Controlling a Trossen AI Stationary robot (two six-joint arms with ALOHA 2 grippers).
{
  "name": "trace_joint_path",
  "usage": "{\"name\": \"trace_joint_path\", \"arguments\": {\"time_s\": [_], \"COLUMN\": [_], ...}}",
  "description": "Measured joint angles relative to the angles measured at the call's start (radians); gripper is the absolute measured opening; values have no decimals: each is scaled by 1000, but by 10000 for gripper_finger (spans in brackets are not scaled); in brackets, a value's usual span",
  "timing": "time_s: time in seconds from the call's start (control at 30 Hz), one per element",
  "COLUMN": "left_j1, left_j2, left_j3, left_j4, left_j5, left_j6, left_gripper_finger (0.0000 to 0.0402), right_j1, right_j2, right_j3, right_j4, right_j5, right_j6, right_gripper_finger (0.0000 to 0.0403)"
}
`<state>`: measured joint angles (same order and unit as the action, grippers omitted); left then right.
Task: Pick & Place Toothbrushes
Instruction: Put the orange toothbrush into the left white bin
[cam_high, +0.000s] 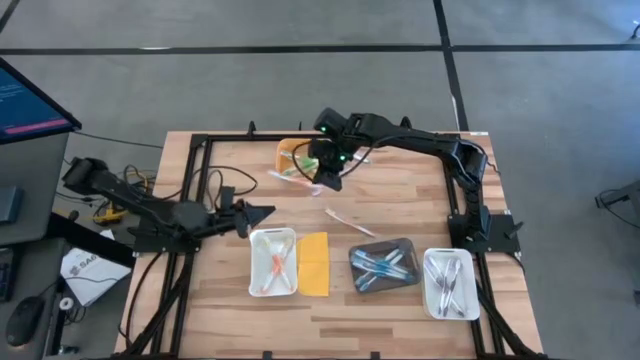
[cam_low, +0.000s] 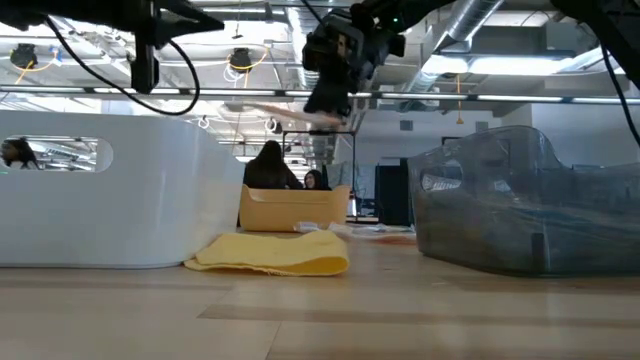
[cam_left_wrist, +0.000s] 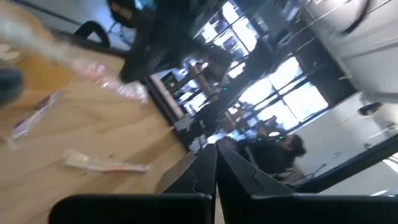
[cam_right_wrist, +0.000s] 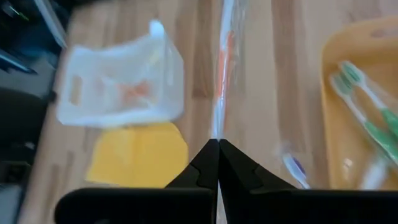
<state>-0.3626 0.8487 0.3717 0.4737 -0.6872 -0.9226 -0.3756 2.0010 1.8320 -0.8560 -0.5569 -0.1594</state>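
A wrapped orange toothbrush is pinched between the closed fingers of the right gripper — raised above the table; the left gripper is pressed together, empty.

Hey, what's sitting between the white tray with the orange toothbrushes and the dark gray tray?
In the high view, a folded yellow cloth lies between the white tray and the dark gray tray, right beside the white one; bare wood separates it from the gray tray.

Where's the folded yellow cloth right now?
In the high view, the folded yellow rectangular cloth lies on the wooden table's near half, directly right of the white tray holding orange toothbrushes.
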Motion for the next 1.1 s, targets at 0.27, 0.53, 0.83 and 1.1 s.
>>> {"name": "trace_joint_path", "arguments": {"time_s": [0.27, 0.53, 0.83, 1.1], "left_j1": [0, 30, 124, 128], "left_j2": [121, 108, 59, 11], "left_j3": [0, 0, 0, 0], "left_j4": [3, 83, 242, 314], "left_j5": [-68, -190, -109, -93], "left_j6": [-55, -157, -142, -52], "left_gripper_finger": [2, 2, 55, 166], "right_j1": [0, 8, 39, 33], "right_j2": [0, 0, -1, -1], "right_j3": [1, 1, 1, 1], "right_j4": [190, 443, 758, 851], "right_j5": [-186, -367, -399, -388], "right_j6": [250, 544, 795, 899], "right_gripper_finger": [0, 0, 0, 0]}}
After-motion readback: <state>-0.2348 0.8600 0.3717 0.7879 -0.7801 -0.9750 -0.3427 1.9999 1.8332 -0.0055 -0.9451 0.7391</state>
